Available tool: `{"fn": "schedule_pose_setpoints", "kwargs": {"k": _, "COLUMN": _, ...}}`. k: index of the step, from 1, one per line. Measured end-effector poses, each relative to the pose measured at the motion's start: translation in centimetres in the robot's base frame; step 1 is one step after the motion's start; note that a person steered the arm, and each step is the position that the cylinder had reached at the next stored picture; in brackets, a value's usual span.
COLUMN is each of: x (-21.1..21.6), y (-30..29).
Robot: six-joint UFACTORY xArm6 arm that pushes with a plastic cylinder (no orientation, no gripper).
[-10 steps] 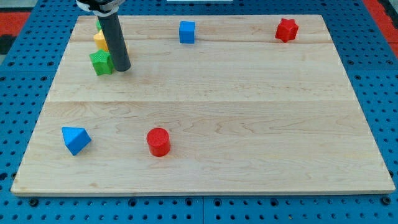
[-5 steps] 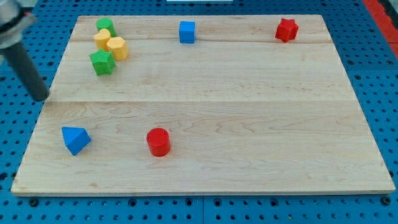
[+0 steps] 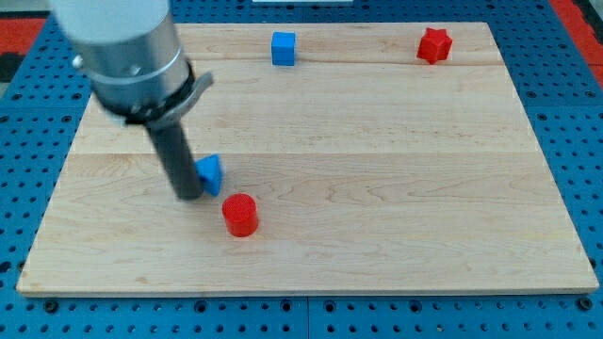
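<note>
My tip (image 3: 189,194) rests on the wooden board (image 3: 377,188) at the view's lower left of centre, its rod rising toward the view's top left. A blue wedge-like block (image 3: 211,173) lies right against the rod's right side, touching it or nearly so. A red cylinder (image 3: 240,215) stands just below and right of the tip, a short gap away. The arm's grey body (image 3: 122,47) covers the board's top left corner and hides whatever lies there.
A blue cube (image 3: 283,48) sits near the top edge, left of centre. A red star-shaped block (image 3: 434,44) sits at the top right. Blue pegboard (image 3: 575,113) surrounds the board.
The rod has swung from the board's left edge onto the lower left area. The blue wedge has shifted up and right, beside the rod. The green and yellow blocks are now hidden by the arm.
</note>
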State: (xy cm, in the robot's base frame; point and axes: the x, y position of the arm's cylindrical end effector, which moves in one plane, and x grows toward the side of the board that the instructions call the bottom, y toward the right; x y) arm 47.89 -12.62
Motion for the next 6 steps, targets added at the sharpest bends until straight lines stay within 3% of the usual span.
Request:
{"fn": "schedule_pose_setpoints", "kwargs": {"k": 1, "x": -4.7, "y": 2.1}}
{"fn": "schedule_pose_setpoints", "kwargs": {"k": 4, "x": -4.4, "y": 11.9}}
{"fn": "schedule_pose_setpoints", "kwargs": {"k": 5, "x": -9.4, "y": 13.7}}
{"fn": "schedule_pose_setpoints", "kwargs": {"k": 6, "x": -9.8, "y": 13.5}}
